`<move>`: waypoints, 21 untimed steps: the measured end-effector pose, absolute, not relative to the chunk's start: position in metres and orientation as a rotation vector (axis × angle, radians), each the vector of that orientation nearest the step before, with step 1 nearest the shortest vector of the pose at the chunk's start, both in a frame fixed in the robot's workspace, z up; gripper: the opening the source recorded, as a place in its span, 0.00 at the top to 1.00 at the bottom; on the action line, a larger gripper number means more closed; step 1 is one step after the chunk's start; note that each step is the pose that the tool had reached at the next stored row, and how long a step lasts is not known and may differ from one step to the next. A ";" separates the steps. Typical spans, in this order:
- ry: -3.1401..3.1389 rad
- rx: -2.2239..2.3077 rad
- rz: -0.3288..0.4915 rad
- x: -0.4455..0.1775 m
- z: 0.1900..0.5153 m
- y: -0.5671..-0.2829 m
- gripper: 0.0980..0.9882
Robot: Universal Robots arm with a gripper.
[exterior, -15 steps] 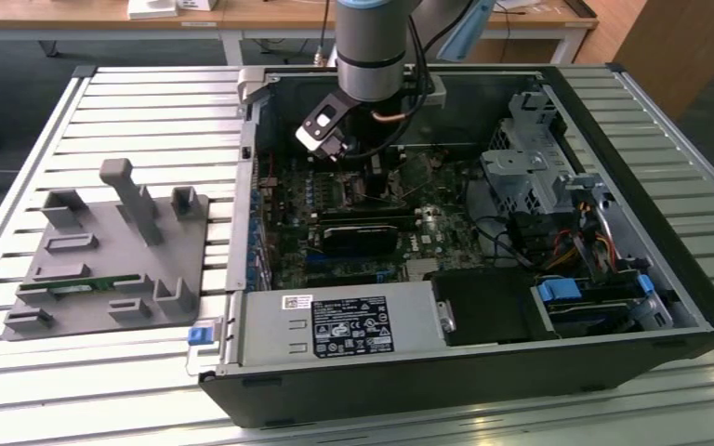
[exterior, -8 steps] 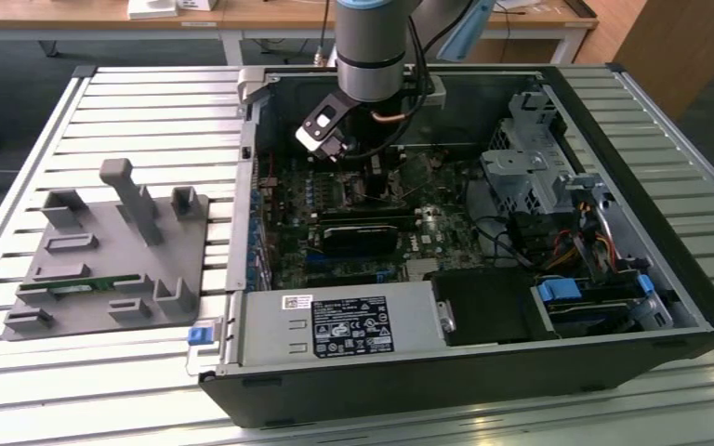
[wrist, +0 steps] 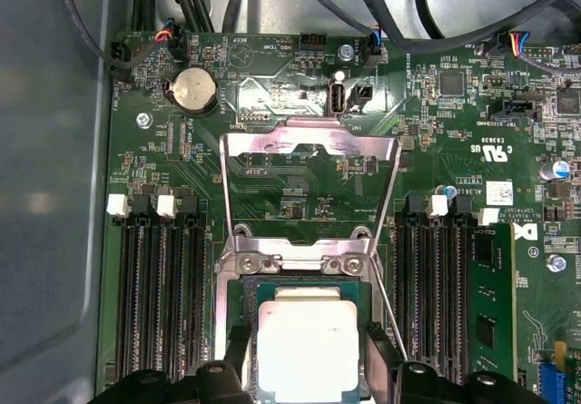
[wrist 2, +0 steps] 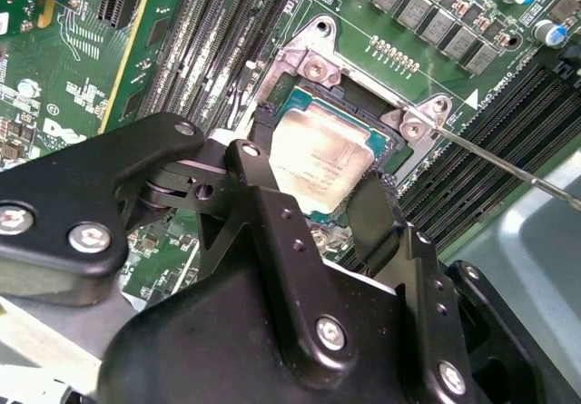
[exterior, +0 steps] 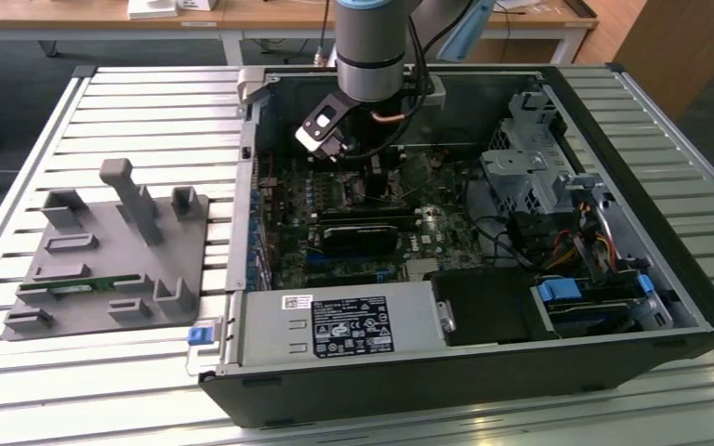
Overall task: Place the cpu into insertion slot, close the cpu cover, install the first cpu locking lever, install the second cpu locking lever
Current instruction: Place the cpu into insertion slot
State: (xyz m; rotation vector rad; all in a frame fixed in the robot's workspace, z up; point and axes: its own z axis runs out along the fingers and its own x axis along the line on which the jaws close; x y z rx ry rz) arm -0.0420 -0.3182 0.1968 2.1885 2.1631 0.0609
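We see a robotics lab or workshop: an open computer tower [exterior: 456,386] lies on a slatted aluminium bench [exterior: 159,111], with a grey fixture plate [exterior: 85,251] beside it, a robot arm [exterior: 376,37] above, and wooden office desks [exterior: 72,13] behind.

Cpu [wrist: 307,345]: pale silver-grey top, faint grey print.
Slot [wrist: 290,261]: silver rim, dark inside.
Cover [wrist: 309,145]: shiny silver frame, pinkish glare.
Gripper [wrist 2: 313,182]: matt black, silver screws.
Board [wrist: 182,177]: green, fine pale tracing.
Memory slots [wrist: 154,313]: black, white clips.
Battery [wrist: 193,89]: silver.
Exterior view:
Case [exterior: 456,381]: black.
Arm [exterior: 376,37]: silver-grey, light-blue cap.
Table [exterior: 146,111]: pale grey, ribbed slats.
Fixture [exterior: 109,251]: plain grey.
Power supply [exterior: 332,325]: silver, black-and-white label.
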 end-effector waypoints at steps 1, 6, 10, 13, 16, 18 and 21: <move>2.163 2.189 0.061 -0.042 0.197 -0.318 0.44; 2.161 2.191 0.061 -0.042 0.196 -0.316 0.44; 2.156 2.196 0.061 -0.043 0.195 -0.314 0.44; 2.151 2.201 0.061 -0.043 0.195 -0.313 0.44; 2.146 2.205 0.060 -0.043 0.195 -0.313 0.44; 2.145 2.206 0.060 -0.043 0.195 -0.313 0.44; 2.145 2.206 0.060 -0.043 0.196 -0.313 0.44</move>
